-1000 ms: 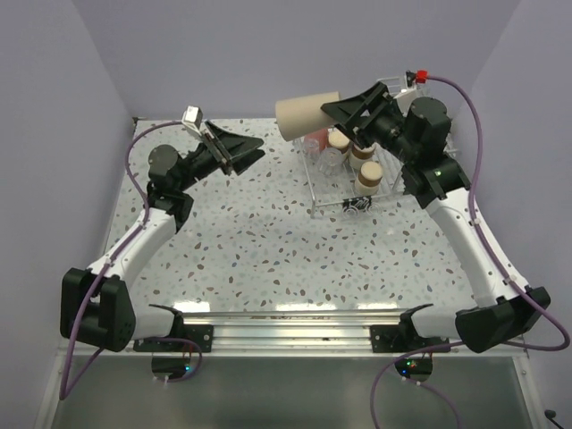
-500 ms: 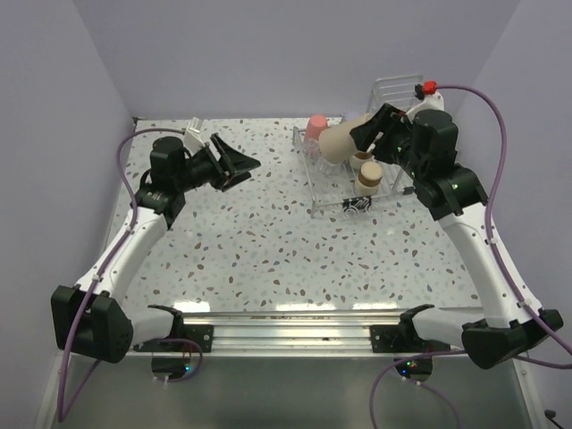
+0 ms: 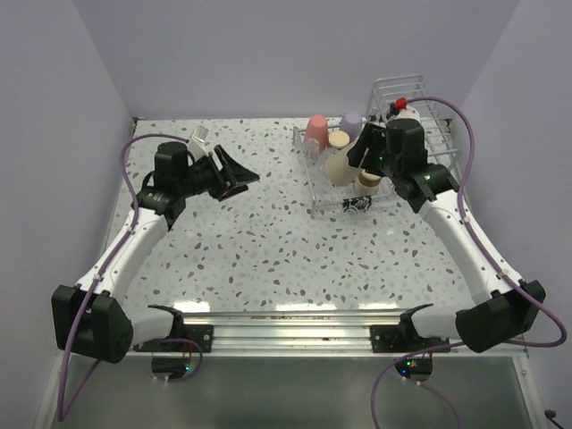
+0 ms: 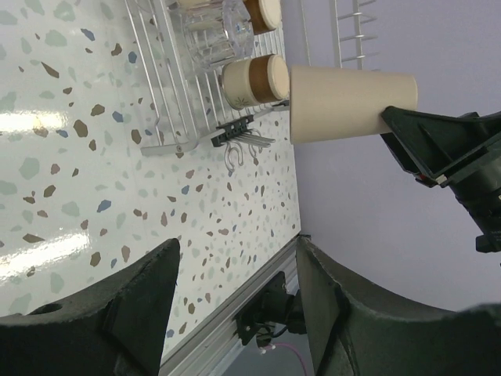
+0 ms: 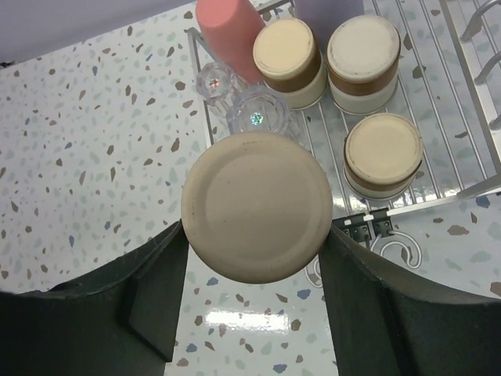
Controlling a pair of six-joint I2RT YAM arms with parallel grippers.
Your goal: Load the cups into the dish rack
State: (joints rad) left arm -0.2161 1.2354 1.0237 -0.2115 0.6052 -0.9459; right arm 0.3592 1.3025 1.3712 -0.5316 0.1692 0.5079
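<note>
- Beige cup (image 5: 257, 205): a tall, plain, matte tumbler. My right wrist view shows only its closed round end. The left wrist view shows its tapering side.
- Hidden or cut off: the round end covers where my pads meet the cup wall, and part of a clear cup (image 5: 262, 113). The lavender cup (image 5: 325, 9) is cut by the upper edge. I cannot tell whether the beige cup touches the dish rack (image 5: 438, 141).
- Right gripper (image 5: 255, 235): my fingers flank the beige cup and clamp it above the rack's low grid, beside the clear cups.
- Left gripper (image 4: 235, 258): jaws wide, empty, above the table (image 4: 78, 157), well apart from the rack.
</note>
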